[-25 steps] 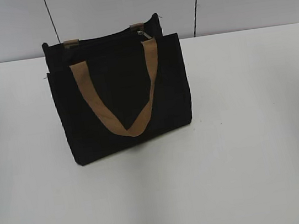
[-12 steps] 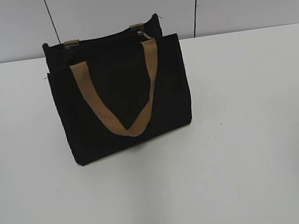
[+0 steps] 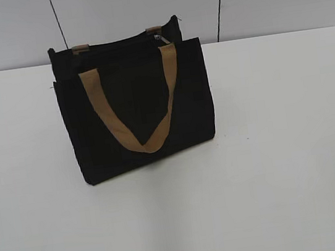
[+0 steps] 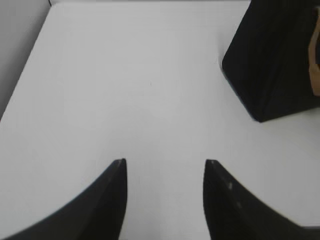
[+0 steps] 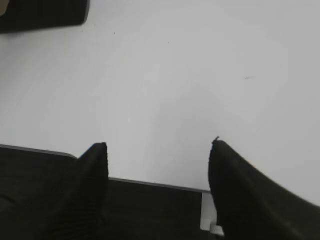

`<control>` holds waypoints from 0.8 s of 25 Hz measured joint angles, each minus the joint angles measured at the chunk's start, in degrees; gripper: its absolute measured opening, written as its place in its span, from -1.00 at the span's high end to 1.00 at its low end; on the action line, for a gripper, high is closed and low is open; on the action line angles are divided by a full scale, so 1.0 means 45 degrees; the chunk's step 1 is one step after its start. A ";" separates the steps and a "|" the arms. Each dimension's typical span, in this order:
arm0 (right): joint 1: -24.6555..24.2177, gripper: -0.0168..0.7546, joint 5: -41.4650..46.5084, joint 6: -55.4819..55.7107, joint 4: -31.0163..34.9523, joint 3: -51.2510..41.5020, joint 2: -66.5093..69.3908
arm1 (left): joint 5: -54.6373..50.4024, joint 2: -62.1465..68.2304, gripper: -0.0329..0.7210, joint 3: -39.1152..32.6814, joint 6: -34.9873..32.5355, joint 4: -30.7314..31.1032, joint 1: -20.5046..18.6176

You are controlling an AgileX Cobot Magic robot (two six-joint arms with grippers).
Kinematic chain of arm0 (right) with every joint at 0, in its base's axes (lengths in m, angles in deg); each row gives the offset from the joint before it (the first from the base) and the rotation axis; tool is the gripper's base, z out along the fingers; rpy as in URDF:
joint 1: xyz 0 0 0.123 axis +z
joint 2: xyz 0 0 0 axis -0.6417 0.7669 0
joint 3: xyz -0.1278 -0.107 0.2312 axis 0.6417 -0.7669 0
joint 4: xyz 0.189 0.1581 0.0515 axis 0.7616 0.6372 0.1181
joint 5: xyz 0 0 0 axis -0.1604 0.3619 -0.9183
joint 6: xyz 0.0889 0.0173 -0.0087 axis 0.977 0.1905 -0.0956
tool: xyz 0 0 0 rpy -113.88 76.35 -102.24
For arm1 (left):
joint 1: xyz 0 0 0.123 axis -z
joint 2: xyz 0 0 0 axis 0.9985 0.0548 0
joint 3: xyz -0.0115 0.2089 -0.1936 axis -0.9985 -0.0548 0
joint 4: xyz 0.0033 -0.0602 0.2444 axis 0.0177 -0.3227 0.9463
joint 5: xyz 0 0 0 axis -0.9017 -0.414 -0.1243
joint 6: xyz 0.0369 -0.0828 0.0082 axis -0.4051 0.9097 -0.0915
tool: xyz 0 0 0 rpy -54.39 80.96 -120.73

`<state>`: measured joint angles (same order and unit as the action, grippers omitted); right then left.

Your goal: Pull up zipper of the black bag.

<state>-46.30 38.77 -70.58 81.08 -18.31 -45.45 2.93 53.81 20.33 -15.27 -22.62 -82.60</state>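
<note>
The black bag (image 3: 137,108) stands upright on the white table, left of centre in the exterior view, with one tan strap handle (image 3: 138,114) drooping in a V over its front. The thin black zipper (image 3: 115,44) runs along its top edge, with the small silvery pull tab (image 3: 162,39) at the right end. Neither gripper shows in the exterior view. My left gripper (image 4: 165,162) is open and empty above bare table; the bag's corner (image 4: 272,60) lies to its upper right. My right gripper (image 5: 159,145) is open and empty over the table's near edge; the bag's corner (image 5: 42,12) is far upper left.
The white table (image 3: 283,147) spreads wide around the bag. A grey panelled wall (image 3: 138,8) stands right behind the bag. In the right wrist view the table's front edge (image 5: 150,182) runs under the gripper, with dark space below it.
</note>
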 joint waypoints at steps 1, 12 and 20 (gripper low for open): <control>0.0000 -0.29 0.0014 -0.0045 0.0000 0.0000 -0.0181 | -0.0013 -0.0428 -0.07 -0.0153 -0.0017 0.0000 0.0000; 0.0000 -0.29 -0.1492 -0.0086 -0.0186 -0.0699 -0.0319 | 0.0626 -0.0837 -0.07 -0.1119 -0.0605 0.0000 0.0000; 0.0000 -0.29 -0.1572 -0.0086 -0.0186 -0.0699 -0.0319 | 0.0664 -0.0837 -0.07 -0.1143 -0.0605 -0.0069 -0.0028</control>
<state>-46.30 31.69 -70.97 80.24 -21.45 -46.89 5.92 50.05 15.18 -17.99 -22.93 -82.72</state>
